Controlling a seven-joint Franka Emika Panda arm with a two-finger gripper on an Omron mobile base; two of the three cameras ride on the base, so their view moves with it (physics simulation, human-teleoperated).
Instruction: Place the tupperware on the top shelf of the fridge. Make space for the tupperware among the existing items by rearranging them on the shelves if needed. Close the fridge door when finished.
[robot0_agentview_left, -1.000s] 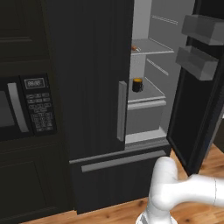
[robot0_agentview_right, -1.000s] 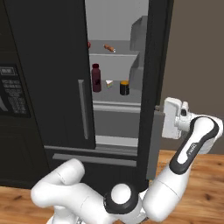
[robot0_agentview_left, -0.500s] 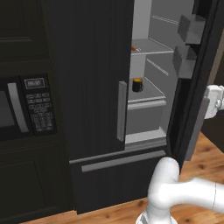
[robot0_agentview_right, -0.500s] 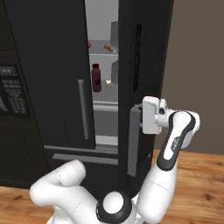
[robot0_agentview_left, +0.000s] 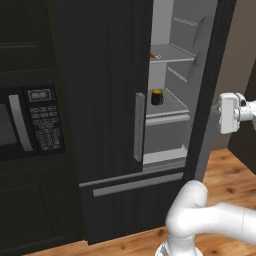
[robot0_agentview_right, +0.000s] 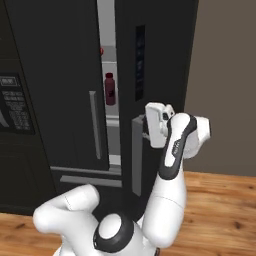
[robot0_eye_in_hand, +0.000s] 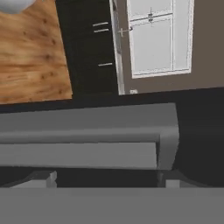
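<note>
Dark kitchen, fridge (robot0_agentview_right: 150, 60) door about half open, its silver handle (robot0_eye_in_hand: 87, 144) right before the end effector (robot0_eye_in_hand: 105, 179), jaw spread unclear.

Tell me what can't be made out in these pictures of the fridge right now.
- Tupperware: the half-open right door hides most of the top shelf in the right base view.
- Gripper: jaw spread unclear in the right base view.
- Skewer: a sliver in the left base view.
</note>
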